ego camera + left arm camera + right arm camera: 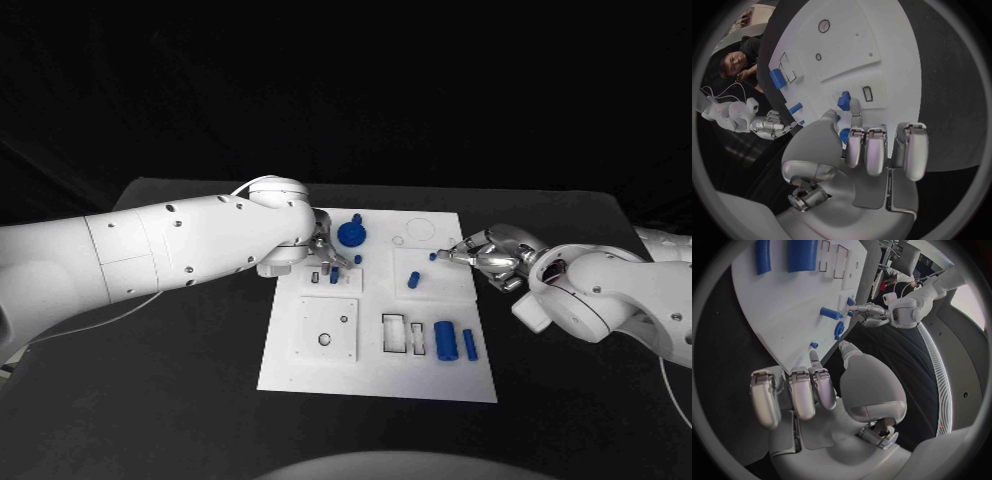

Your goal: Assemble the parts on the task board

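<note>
**A:** Two silver hands are over the far half of your white rectangular task board [378,330]. What is each doing?

**B:** Your left hand [320,258] is at the board's left edge, fingers pointing down. In the left wrist view, your left hand [856,150] has its thumb and one finger held above a small blue part [844,101] on the board, the other fingers lying straight beside it. So it is not pinching that piece.

**A:** And the right one?

**B:** Your right hand [488,256] sits at the board's right edge with its fingertips reaching onto the white plate. In the right wrist view, the right hand [817,390] has its fingers together and its thumb held apart; a small blue peg [814,345] stands just beyond the fingertips. I cannot tell whether it touches it or holds anything.

**A:** Where are the other parts?

**B:** A round blue knob [352,236] lies on the far part of the board, just beside your left hand. A short blue cylinder [413,280] lies between the two hands. Nearer you, a thick blue cylinder [444,340] and a thin blue bar [469,343] lie side by side, next to rectangular slots. The board rests on the black desk [188,380].
</note>
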